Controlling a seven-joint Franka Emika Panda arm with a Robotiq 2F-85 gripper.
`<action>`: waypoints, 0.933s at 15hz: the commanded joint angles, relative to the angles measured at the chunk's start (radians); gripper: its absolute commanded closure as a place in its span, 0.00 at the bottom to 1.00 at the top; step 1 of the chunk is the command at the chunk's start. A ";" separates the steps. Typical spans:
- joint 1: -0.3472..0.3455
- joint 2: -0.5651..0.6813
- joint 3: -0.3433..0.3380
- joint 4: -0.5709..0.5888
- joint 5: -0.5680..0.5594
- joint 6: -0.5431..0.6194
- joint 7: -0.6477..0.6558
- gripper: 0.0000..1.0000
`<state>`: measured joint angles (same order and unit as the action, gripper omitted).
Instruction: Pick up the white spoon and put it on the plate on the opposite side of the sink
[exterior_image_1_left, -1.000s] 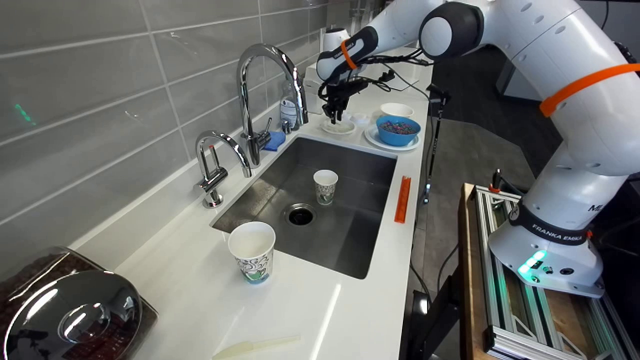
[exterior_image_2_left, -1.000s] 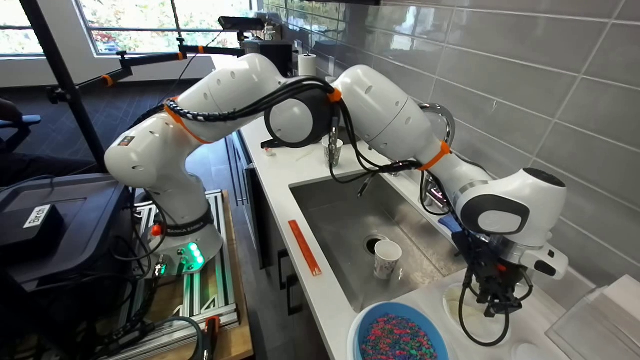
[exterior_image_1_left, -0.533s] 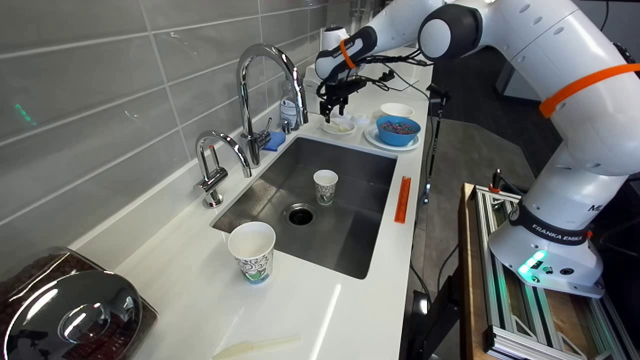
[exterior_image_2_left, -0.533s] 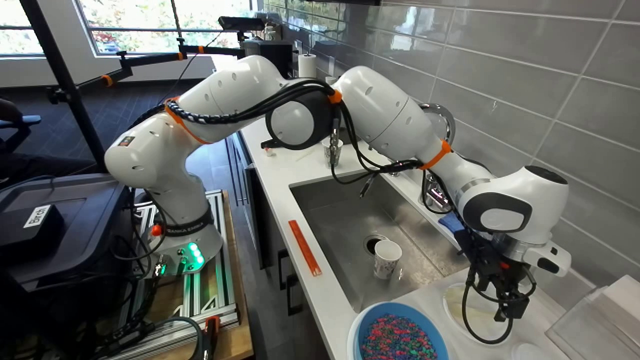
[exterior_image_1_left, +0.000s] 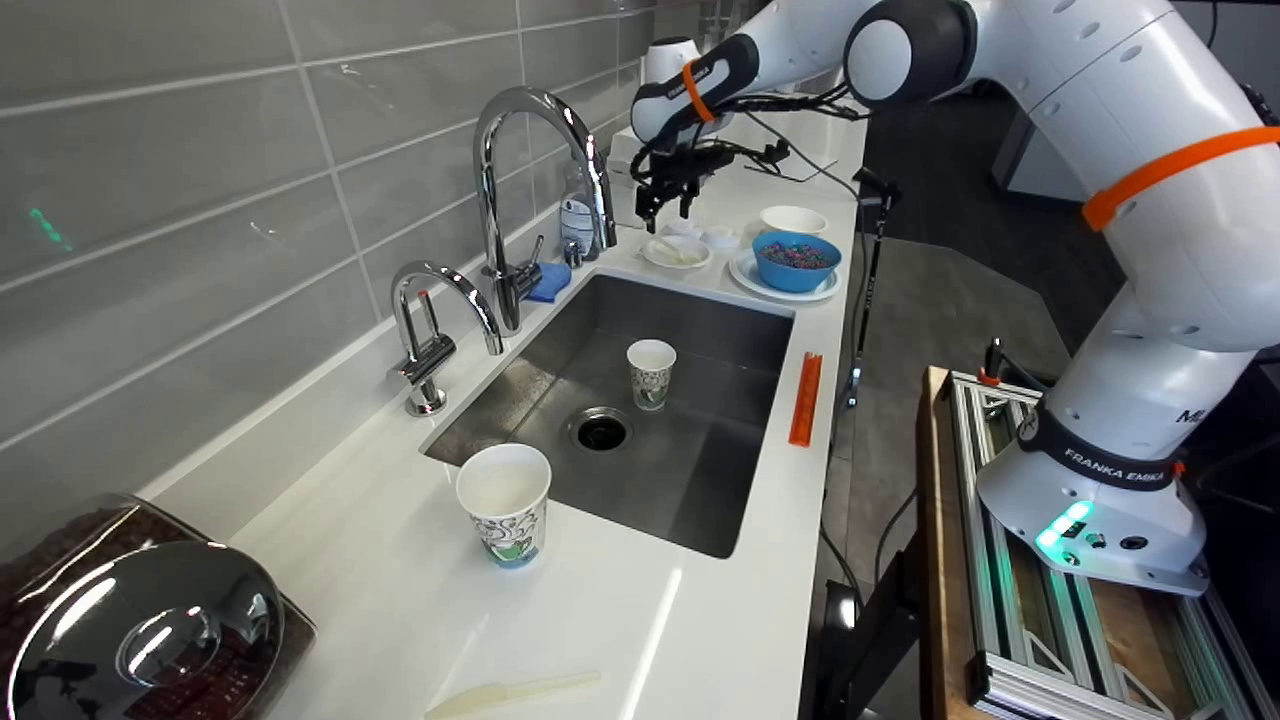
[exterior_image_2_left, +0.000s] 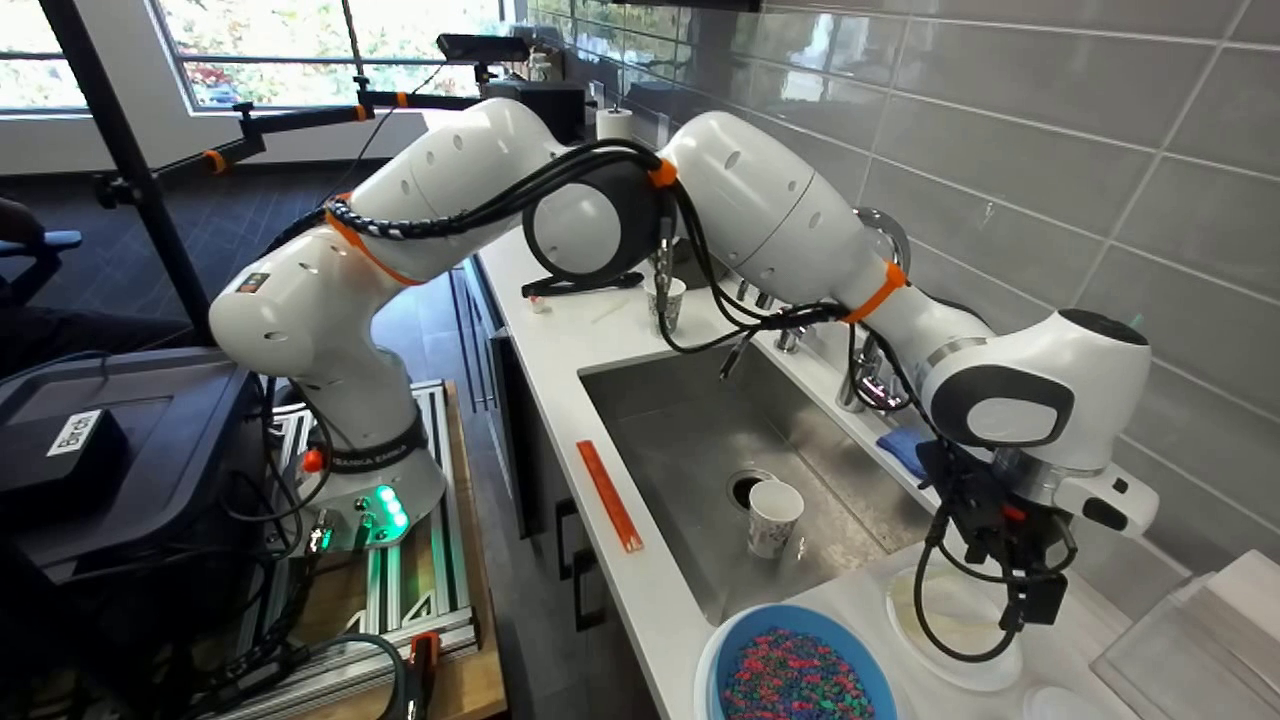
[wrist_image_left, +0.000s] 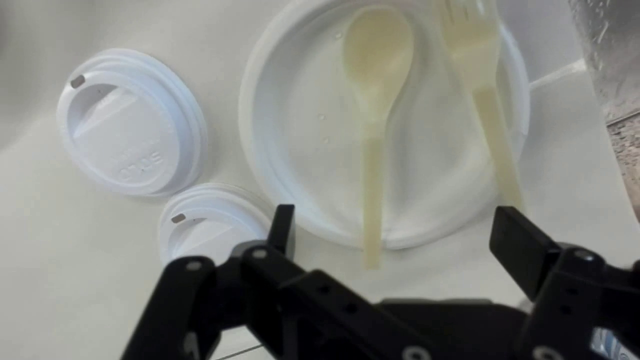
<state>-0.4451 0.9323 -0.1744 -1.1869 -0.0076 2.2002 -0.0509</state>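
Note:
The white spoon (wrist_image_left: 372, 175) lies on the plate (wrist_image_left: 300, 100) in the wrist view, bowl toward the far rim, its pale handle reaching past the near rim. My gripper (wrist_image_left: 392, 220) is open above it. The fingers stand wide apart to either side of the handle's end, touching nothing that I can see. In an exterior view the gripper (exterior_image_1_left: 668, 215) hovers over the plate (exterior_image_1_left: 676, 264), which sits on the counter beyond the far end of the sink (exterior_image_1_left: 690, 440). Cables and the hand partly cover the plate (exterior_image_2_left: 975, 678) in an exterior view.
A pale fork (wrist_image_left: 480, 95) shares the plate. Two cup lids (wrist_image_left: 130, 130) lie beside it. Nearby stands a blue bowl of beads (exterior_image_1_left: 797, 262). One paper cup (exterior_image_1_left: 650, 375) is in the sink, another cup (exterior_image_1_left: 505, 505) on the counter. The tall faucet (exterior_image_1_left: 540, 97) arches over the basin.
The jaws have spread from partly open to wide apart. My gripper has risen off the plate, more of which now shows in both exterior views.

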 joint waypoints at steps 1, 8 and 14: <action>-0.004 -0.136 0.013 -0.175 0.045 0.036 0.054 0.00; 0.044 -0.386 -0.004 -0.473 0.024 0.076 0.124 0.00; 0.128 -0.573 -0.047 -0.741 -0.005 0.171 0.109 0.00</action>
<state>-0.3616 0.4885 -0.1946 -1.7344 0.0115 2.2956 0.0503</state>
